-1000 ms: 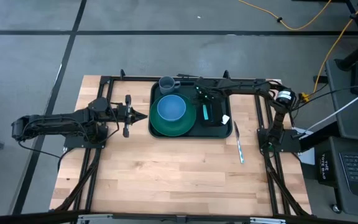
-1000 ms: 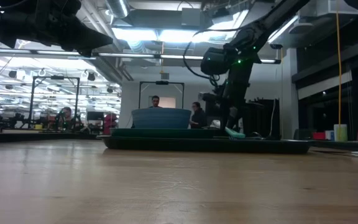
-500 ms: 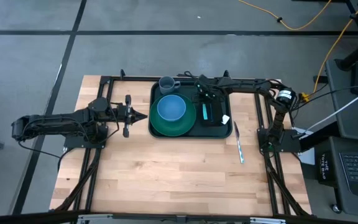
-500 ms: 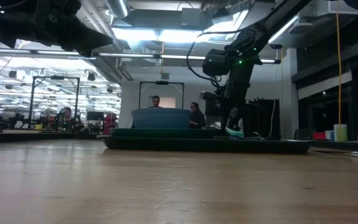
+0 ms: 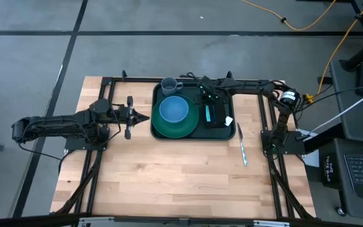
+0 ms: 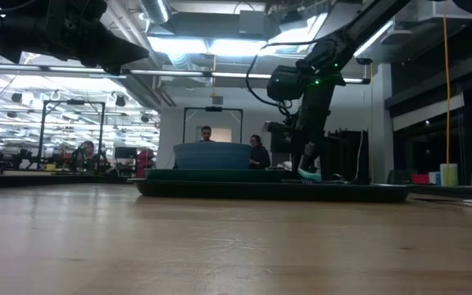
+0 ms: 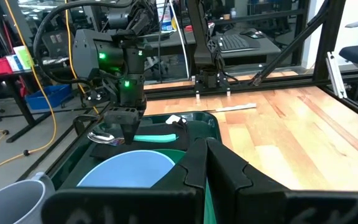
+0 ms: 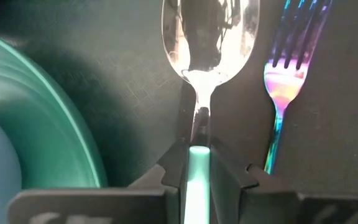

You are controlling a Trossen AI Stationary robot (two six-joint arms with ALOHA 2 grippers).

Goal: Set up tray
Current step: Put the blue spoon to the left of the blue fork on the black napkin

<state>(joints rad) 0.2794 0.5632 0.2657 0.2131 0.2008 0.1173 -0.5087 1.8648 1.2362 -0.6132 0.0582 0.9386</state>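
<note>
- The knife [image 5: 241,145] lies on the bare table at about four o'clock from the tray [image 5: 158,133], long axis near-to-far.
- The right gripper [image 5: 208,99], nearer it, pinches the spoon [image 8: 207,43] over the tray's napkin [image 5: 218,117].
- The left gripper [image 5: 145,117] waits closed, empty, at the tray's nine o'clock.

R gripper [image 5: 208,101] pointing down, fingers pinched narrow; L gripper [image 5: 145,118] shut, arm level.
</note>
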